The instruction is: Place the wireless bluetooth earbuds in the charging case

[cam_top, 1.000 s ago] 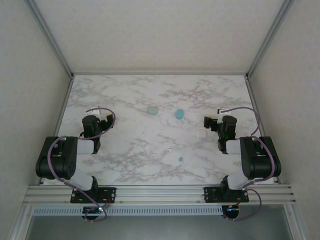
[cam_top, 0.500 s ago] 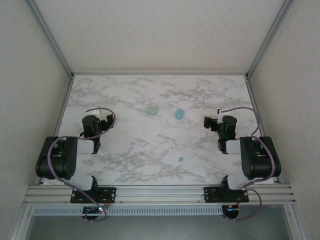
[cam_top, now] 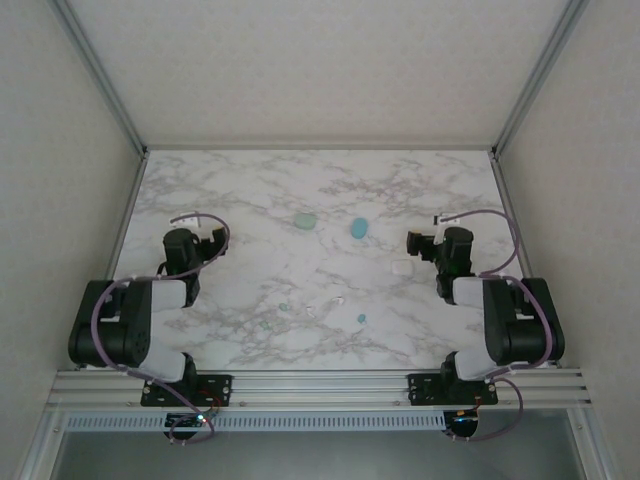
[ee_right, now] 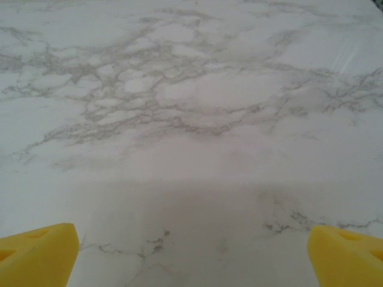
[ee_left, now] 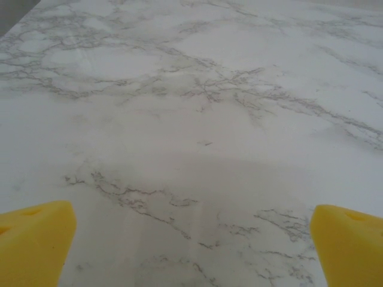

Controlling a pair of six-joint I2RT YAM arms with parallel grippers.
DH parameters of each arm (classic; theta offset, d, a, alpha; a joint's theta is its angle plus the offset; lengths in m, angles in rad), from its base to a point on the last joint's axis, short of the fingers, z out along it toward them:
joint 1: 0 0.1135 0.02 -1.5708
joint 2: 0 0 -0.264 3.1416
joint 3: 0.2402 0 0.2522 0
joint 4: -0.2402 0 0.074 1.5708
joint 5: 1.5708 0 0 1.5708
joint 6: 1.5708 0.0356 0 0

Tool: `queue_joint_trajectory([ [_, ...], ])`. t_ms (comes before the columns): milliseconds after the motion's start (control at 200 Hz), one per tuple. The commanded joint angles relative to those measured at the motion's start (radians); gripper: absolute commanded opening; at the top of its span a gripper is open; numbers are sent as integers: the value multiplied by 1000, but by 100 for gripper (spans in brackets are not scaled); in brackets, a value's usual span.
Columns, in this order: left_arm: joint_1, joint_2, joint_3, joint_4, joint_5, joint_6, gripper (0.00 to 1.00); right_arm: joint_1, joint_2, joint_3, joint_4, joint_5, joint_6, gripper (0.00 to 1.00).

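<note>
Three pebble-like charging cases lie mid-table: pale green (cam_top: pixel 305 220), blue-teal (cam_top: pixel 358 227) and white (cam_top: pixel 402 268). Nearer the arms, tiny earbuds are scattered: two pale green (cam_top: pixel 283 306) (cam_top: pixel 265 325), two white (cam_top: pixel 316 310) (cam_top: pixel 340 298) and one teal (cam_top: pixel 361 319). My left gripper (cam_top: pixel 181 240) sits folded at the left, well apart from them; it is open (ee_left: pixel 191 245), with bare marble between its yellow fingertips (ee_left: pixel 36 242). My right gripper (cam_top: pixel 457 241) rests just right of the white case, also open (ee_right: pixel 191 254) with nothing between its yellow fingertips (ee_right: pixel 347 254).
The marble table (cam_top: pixel 250 180) is framed by aluminium posts, with walls at the left, right and back. The arm bases are bolted to a rail (cam_top: pixel 320 382) at the near edge. Cables loop over both wrists.
Both arms have shifted very slightly in their folded pose. The cases and earbuds have not moved, and both grippers stay open.
</note>
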Motion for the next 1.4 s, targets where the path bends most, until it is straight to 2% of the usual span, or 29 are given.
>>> queue_joint_trajectory([
  [0, 6, -124, 66, -170, -39, -45, 100, 4, -87, 183, -379, 43, 60, 99],
  [105, 8, -247, 74, -245, -54, -98, 100, 3, -107, 335, -679, 15, 107, 99],
  [195, 8, -332, 111, -331, -69, -176, 100, 2, -119, 413, -824, -110, 131, 99],
  [275, 8, -364, 225, -580, -180, -327, 100, 1, -113, 459, -905, -196, 166, 99],
  [335, 8, -355, 304, -755, -195, -391, 100, 1, -100, 489, -953, -264, 177, 97],
  [410, 11, -343, 329, -810, -91, -413, 100, 2, -75, 518, -1001, -338, 199, 94],
  [556, 9, -354, 288, -766, 136, -474, 100, 8, -2, 570, -1058, -488, 195, 78],
  [661, 6, -368, 260, -739, 225, -517, 100, 21, 58, 634, -1177, -434, 195, 70],
  [736, -6, -368, 250, -736, 282, -534, 100, 25, 90, 667, -1259, -372, 194, 68],
  [831, -39, -377, 223, -720, 309, -546, 100, 25, 109, 652, -1261, -379, 183, 69],
  [1071, -115, -430, 185, -705, 263, -542, 100, 25, 202, 648, -1269, -330, 219, 70],
  [1392, -122, -461, 199, -745, 241, -529, 100, 40, 261, 627, -1277, -381, 213, 70],
])
